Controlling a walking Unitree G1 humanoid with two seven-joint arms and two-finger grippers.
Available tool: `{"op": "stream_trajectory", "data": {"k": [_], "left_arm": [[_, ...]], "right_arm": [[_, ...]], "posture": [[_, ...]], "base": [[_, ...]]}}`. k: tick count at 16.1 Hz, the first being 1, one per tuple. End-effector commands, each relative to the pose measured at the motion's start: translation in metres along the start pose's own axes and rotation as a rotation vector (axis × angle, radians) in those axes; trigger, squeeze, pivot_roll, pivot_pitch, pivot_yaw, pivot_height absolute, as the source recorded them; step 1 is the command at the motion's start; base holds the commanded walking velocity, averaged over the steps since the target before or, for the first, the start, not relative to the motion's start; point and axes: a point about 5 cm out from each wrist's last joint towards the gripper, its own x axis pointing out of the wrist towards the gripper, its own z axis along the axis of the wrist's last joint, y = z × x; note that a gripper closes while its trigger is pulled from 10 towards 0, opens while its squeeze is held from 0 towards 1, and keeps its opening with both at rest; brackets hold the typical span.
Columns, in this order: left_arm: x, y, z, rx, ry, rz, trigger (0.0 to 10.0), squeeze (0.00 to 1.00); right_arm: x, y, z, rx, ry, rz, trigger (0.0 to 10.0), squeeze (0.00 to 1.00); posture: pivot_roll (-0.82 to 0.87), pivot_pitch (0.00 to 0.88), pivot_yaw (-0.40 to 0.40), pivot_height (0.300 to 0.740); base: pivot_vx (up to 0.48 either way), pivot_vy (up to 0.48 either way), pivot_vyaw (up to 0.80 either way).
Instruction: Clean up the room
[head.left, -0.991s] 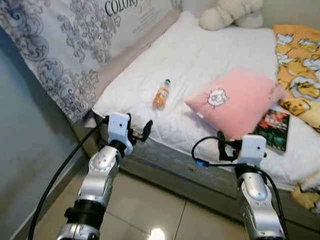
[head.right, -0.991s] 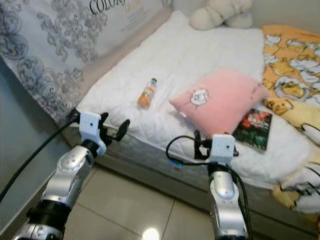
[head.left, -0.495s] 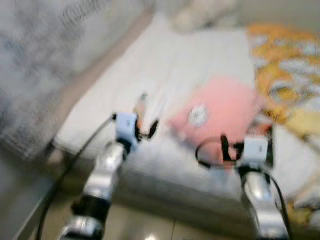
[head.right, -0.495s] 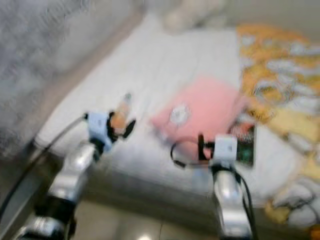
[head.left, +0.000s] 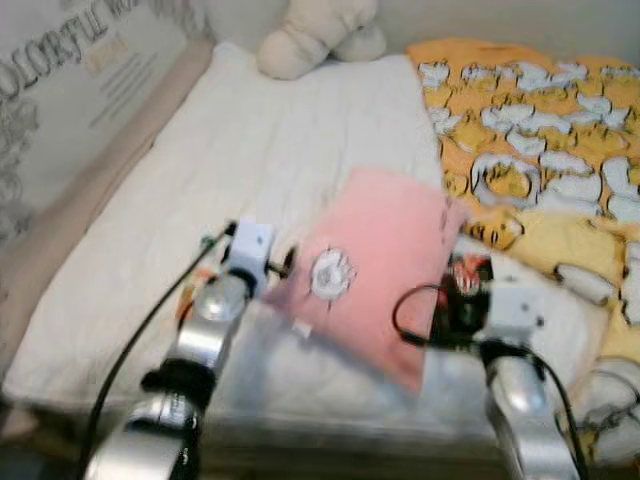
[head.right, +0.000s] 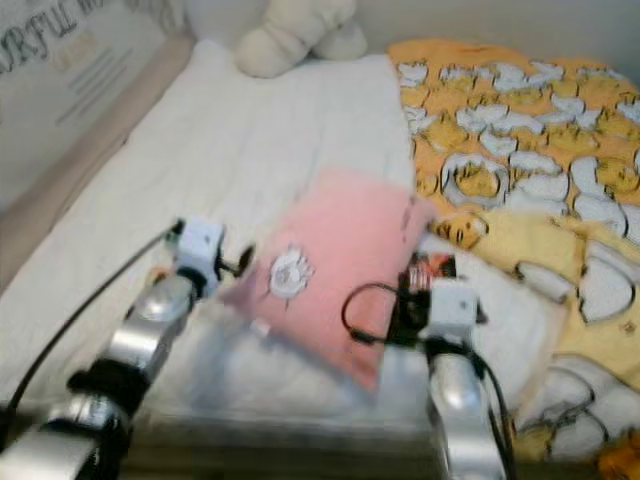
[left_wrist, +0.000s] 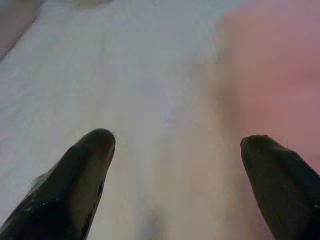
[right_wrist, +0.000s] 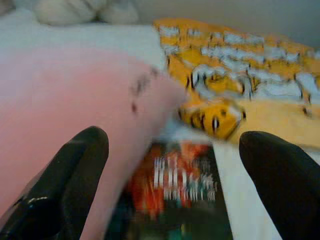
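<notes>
A pink pillow (head.left: 372, 262) with a small white face print lies on the white mattress (head.left: 250, 140). Its right edge overlaps a dark book (head.left: 466, 285) with a red cover picture. My left gripper (head.left: 283, 263) hovers at the pillow's left edge, open, with only bare sheet between its fingers (left_wrist: 90, 165). My right gripper (head.left: 452, 306) is open above the book (right_wrist: 175, 195). A sliver of orange (head.left: 184, 309) shows beside my left forearm, mostly hidden.
A cream plush toy (head.left: 310, 35) sits at the head of the bed. A yellow patterned blanket (head.left: 540, 130) covers the right side and hangs over the near corner. A printed panel (head.left: 70, 90) stands along the left.
The camera has come closer and higher over the bed, with blur on the way. Both grippers, earlier short of the bed's front edge, now reach over the mattress at the pillow and book.
</notes>
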Motion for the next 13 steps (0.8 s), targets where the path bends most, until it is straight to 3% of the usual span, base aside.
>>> {"op": "stream_trajectory", "data": {"k": [1,2,5,8,10,13], "left_arm": [[-0.003,0.027,-0.018,-0.008,0.092,0.136,10.0,0.00],[-0.003,0.038,-0.018,-0.003,0.117,0.216,10.0,0.00],[-0.005,0.046,-0.028,0.000,0.162,0.269,10.0,0.00],[-0.011,0.038,-0.053,-0.059,0.279,0.254,10.0,0.00],[-0.015,0.049,-0.056,0.010,0.277,0.355,10.0,0.00],[-0.016,0.063,-0.042,0.126,0.169,0.485,10.0,0.00]], "right_arm": [[-0.006,0.007,0.004,0.006,-0.002,0.030,10.0,0.00],[-0.016,0.004,0.005,-0.011,0.009,0.042,10.0,0.00],[-0.043,-0.004,0.004,-0.062,0.043,0.077,10.0,0.00],[-0.060,-0.005,0.008,-0.081,0.085,0.109,10.0,0.00],[-0.064,-0.007,0.011,-0.084,0.101,0.113,10.0,0.00],[-0.070,-0.012,0.012,-0.097,0.126,0.112,10.0,0.00]], "posture": [[-0.02,0.000,-0.006,0.740],[-0.04,0.000,-0.012,0.740],[-0.10,0.000,-0.032,0.740],[-0.14,0.000,-0.063,0.740],[-0.15,0.010,-0.074,0.740],[-0.15,0.020,-0.084,0.740]], "base": [[0.000,0.000,0.00],[0.000,0.000,0.00],[0.000,0.000,0.00],[0.000,0.000,0.00],[0.000,0.000,0.00],[0.000,0.000,0.00]]}}
